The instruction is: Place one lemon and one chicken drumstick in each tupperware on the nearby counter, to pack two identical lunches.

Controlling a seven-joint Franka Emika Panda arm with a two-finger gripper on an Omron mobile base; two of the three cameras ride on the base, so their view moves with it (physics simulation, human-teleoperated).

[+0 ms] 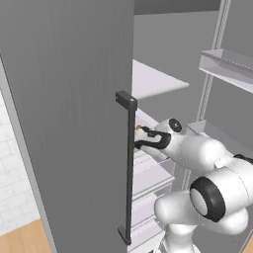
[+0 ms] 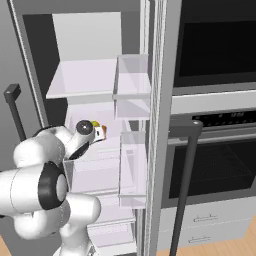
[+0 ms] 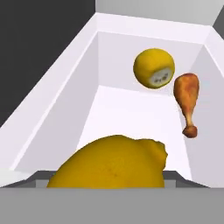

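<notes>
Item, lemon (image 3: 111, 162): first pick in hand, fruit lay close between the jaws inside the fridge drawer (image 3: 57, 92), clamped or not could not be told, second lemon (image 3: 154, 69) and drumstick (image 3: 187, 101) behind; next, lift out toward tupperware.

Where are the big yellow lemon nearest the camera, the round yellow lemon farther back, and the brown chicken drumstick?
Big yellow lemon (image 3: 111, 162): hand view, middle of its rind.
Round yellow lemon farther back (image 3: 153, 68): hand view, centre of the fruit.
Brown chicken drumstick (image 3: 187, 90): hand view, meaty upper part.
</notes>
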